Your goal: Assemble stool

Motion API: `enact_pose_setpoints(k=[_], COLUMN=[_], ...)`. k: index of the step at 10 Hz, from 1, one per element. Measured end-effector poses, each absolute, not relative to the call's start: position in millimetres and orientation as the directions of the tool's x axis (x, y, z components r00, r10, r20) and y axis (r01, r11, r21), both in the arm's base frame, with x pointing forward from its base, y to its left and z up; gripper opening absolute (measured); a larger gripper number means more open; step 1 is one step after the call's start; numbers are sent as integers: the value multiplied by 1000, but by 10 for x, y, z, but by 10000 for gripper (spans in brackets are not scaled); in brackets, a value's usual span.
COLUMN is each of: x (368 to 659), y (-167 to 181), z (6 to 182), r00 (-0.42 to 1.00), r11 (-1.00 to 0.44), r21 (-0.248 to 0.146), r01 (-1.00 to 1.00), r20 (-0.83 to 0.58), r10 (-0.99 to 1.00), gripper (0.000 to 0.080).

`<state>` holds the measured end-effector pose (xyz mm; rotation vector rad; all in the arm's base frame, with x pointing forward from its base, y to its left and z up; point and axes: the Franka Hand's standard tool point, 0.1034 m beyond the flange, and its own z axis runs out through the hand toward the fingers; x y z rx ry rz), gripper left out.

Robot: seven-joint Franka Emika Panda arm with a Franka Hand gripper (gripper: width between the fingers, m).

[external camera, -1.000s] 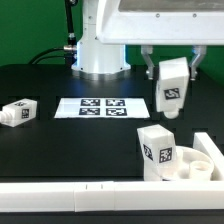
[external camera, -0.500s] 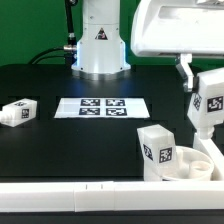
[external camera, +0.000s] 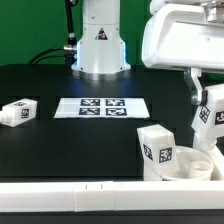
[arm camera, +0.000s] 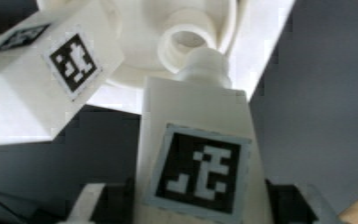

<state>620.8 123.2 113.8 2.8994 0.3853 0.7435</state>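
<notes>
Stool seat (external camera: pixel 198 162) just below the claw (external camera: pixel 208 102), one leg (external camera: pixel 155 148) seemingly fitted already; second leg (external camera: pixel 210 118) clamped in the claw, third leg (external camera: pixel 18 112) loose, well off. Plenty left.

The flat tabletop (external camera: pixel 60 150) is matt black, and the backdrop (external camera: pixel 30 30) is plain green. The thin marker board (external camera: pixel 100 106) is white with four black-and-white square tags in a two-by-two grid. The left white blocky plastic leg (external camera: pixel 18 110), middle white blocky plastic leg (external camera: pixel 155 150) and right white blocky plastic leg (external camera: pixel 210 115) each show a black-and-white square tag. The wrist view shows the right one's tag (arm camera: pixel 197 150) sharply, white blocks on black. The white round plastic seat (external camera: pixel 203 168) and the long L-shaped rail (external camera: pixel 60 198) are plain white.
</notes>
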Motion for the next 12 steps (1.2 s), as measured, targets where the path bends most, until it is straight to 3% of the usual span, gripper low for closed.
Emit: enact_pose_setpoints(k=[3,5,12], x=[6200,6174,6225], y=[1228,1243,1264], z=[1105,953,935], r00=[847,845,824], r11=[-958,-952,-945], r21=[186,199,211], r01=[220,234,249], r20=[450,443,467], r10=[282,300,321], gripper=[324,324,324])
